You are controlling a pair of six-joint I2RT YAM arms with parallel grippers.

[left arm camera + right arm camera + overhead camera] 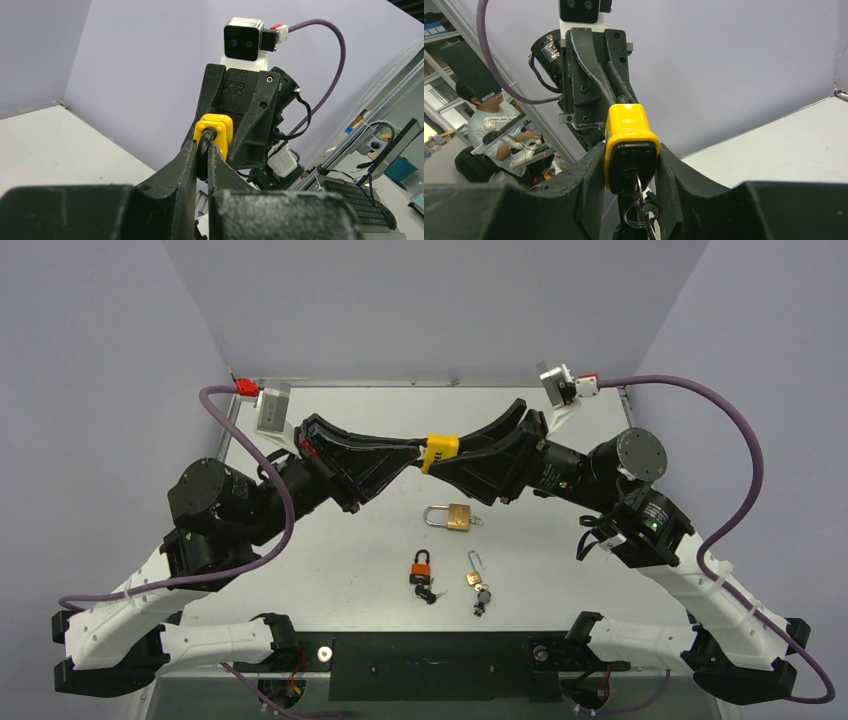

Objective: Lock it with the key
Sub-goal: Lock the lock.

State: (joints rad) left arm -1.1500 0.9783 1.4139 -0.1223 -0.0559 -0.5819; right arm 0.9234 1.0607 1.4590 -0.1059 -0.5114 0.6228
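Two black robot arms meet above the middle of a white bench (pixel 330 560) and hold one yellow padlock (pixel 440 452) in the air between them. The left claw (pixel 418 460) reaches in from the left. Its fingers are pressed together on the padlock's dark shackle (pixel 204 146), which shows as a loop pinched between the two tips. The right claw (pixel 452 465) reaches in from the right and is clamped on the padlock's yellow body, one finger on each side.

In the right wrist view, a key (pixel 638 186) sits in the keyhole on the face of the body nearest that camera. A key ring (pixel 636 214) hangs from it between that claw's fingers. The two claws point at each other, tip to tip, with the padlock between them.

Three other padlocks lie on the bench, on the arm-base side of the claws and apart from them. A brass padlock (pixel 456 517) is nearest the claws, its shackle pointing left. Farther from the claws, an orange padlock (pixel 422 567) lies with keys at its near end. Just to its right lies a small padlock (pixel 474 578), also with keys.
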